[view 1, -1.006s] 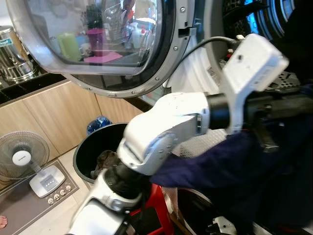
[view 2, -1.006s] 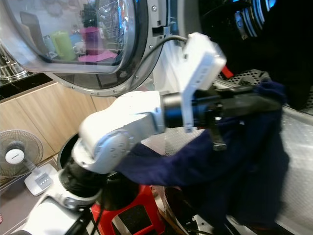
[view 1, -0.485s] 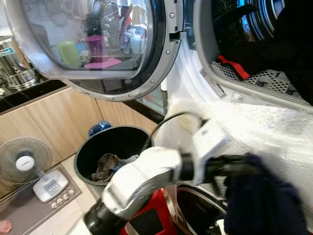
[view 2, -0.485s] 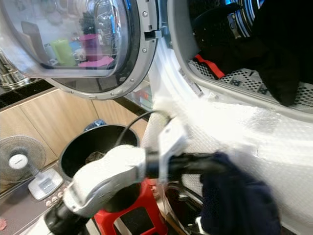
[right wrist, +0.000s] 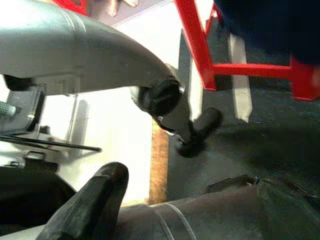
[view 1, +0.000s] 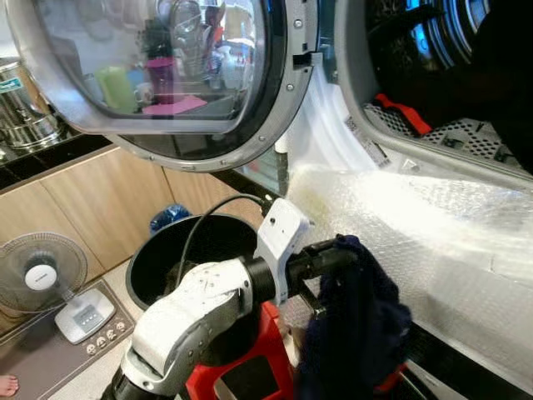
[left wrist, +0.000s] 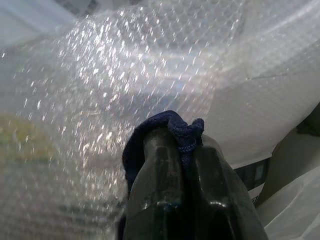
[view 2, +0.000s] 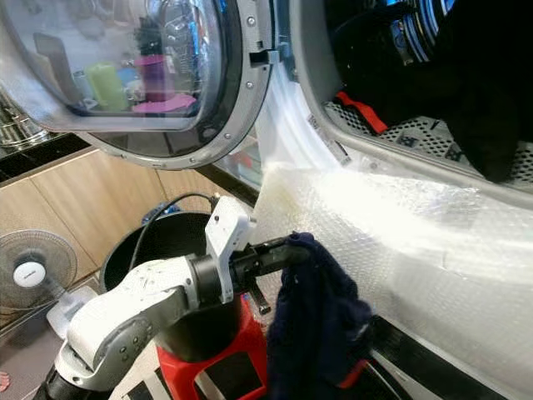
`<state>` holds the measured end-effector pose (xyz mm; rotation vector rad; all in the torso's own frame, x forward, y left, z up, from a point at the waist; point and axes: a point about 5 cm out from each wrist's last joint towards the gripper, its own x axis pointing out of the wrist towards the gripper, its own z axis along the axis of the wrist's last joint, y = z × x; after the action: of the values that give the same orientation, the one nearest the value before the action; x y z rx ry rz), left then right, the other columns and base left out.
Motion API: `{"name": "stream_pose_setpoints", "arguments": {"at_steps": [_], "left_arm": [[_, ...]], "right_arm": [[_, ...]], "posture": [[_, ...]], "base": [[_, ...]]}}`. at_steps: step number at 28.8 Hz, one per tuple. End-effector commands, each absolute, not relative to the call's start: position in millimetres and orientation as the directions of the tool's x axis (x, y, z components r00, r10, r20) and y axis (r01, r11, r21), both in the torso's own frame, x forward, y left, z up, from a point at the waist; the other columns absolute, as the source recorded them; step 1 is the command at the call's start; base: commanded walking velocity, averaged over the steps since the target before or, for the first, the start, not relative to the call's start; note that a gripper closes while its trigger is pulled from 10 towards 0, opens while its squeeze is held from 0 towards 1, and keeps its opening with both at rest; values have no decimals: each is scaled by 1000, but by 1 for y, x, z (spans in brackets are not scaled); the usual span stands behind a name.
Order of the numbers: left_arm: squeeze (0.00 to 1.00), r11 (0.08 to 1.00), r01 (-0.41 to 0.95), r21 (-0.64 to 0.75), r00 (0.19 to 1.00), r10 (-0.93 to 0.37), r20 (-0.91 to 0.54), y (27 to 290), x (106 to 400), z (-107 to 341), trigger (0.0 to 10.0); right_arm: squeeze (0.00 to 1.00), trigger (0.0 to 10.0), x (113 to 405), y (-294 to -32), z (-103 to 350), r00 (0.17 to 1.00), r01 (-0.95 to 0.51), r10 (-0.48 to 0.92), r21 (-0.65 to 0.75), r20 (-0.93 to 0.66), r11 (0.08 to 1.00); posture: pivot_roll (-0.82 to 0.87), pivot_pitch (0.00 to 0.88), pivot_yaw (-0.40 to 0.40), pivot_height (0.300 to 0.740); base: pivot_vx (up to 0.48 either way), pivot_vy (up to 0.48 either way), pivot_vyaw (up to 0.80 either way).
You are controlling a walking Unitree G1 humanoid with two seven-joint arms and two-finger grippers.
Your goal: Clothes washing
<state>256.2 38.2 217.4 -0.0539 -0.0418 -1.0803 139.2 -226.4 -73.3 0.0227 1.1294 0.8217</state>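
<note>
My left gripper (view 1: 341, 250) is shut on a navy garment (view 1: 354, 325). The cloth hangs in a bunch from the fingers (left wrist: 162, 170), in front of the washer's bubble-wrapped front (view 1: 425, 225) and over the red stool (view 1: 250, 375). The drum opening (view 1: 433, 75) is up at the right, well above the gripper. Dark clothes (view 2: 466, 83) and a red item (view 1: 400, 112) lie inside it. My right gripper (right wrist: 100, 195) hangs low above the floor beside the stool's red legs (right wrist: 200, 45).
The round washer door (view 1: 158, 75) stands open at the upper left. A black bucket (view 1: 158, 258) holding some laundry sits under it, next to the stool. A small fan (view 1: 37, 275) and wooden cabinets (view 1: 92, 200) are at the left, with a metal urn (view 1: 21, 100) on the counter.
My left arm has come down from the drum's mouth to below its rim, still holding the navy garment, which now hangs bunched by the stool.
</note>
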Motion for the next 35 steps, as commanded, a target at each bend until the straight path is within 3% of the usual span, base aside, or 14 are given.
{"name": "stream_pose_setpoints", "arguments": {"at_steps": [1, 4, 5, 13, 18, 19, 20, 26, 29, 33, 35], "left_arm": [[0, 454, 891, -9, 454, -889, 58, 42, 250, 220, 10000], [0, 381, 924, -21, 381, -925, -16, 43, 238, 205, 10000], [0, 373, 928, -24, 372, -928, -33, 44, 236, 201, 10000], [0, 367, 927, -72, 361, -929, -82, 47, 226, 184, 10000], [0, 381, 921, -74, 375, -923, -86, 49, 225, 181, 10000], [0, 382, 921, -73, 376, -922, -88, 50, 224, 181, 10000], [0, 384, 921, -73, 377, -922, -88, 52, 224, 182, 10000], [0, 382, 921, -78, 376, -923, -80, 53, 223, 184, 10000], [0, 368, 926, -81, 363, -929, -72, 49, 223, 185, 10000], [0, 359, 930, -81, 354, -933, -69, 47, 221, 186, 10000], [0, 361, 929, -79, 356, -932, -67, 47, 223, 188, 10000]], "right_arm": [[0, 10000, 148, -227, -68, 284, -526, 613, 414, -738, 743], [0, 10000, 185, -234, -48, 569, -390, 569, 415, -594, 822], [0, 10000, 190, -236, -44, 602, -375, 568, 429, -562, 822], [0, 10000, 208, -243, -18, 716, -397, 606, 512, -346, 762], [0, 10000, 205, -250, -20, 704, -395, 570, 433, -424, 810], [39, 10000, 204, -254, -18, 705, -387, 575, 453, -415, 803], [1000, 10000, 203, -257, -15, 713, -384, 583, 479, -389, 789], [1000, 10000, 209, -251, 10, 696, -520, 691, 528, -194, 672], [1000, 10000, 209, -241, 12, 658, -573, 732, 515, -176, 638], [1000, 10000, 210, -242, 14, 666, -565, 728, 528, -160, 634], [1000, 10000, 207, -236, 15, 617, -596, 767, 532, -176, 601]], "posture": [[107, 42, 75, 740], [103, 41, 75, 740], [103, 41, 75, 740], [102, 21, 70, 740], [104, 18, 64, 740], [104, 18, 64, 740], [104, 18, 64, 740], [101, 8, 63, 740], [97, 11, 65, 740], [97, 16, 65, 740], [99, 29, 69, 740]], "base": [[0, 0, 0], [0, 0, 0], [0, 0, 0], [0, 0, 0], [0, 0, 0], [0, 0, 0], [0, 0, 0], [0, 0, 0], [0, 0, 0], [0, 0, 0], [0, 0, 0]]}}
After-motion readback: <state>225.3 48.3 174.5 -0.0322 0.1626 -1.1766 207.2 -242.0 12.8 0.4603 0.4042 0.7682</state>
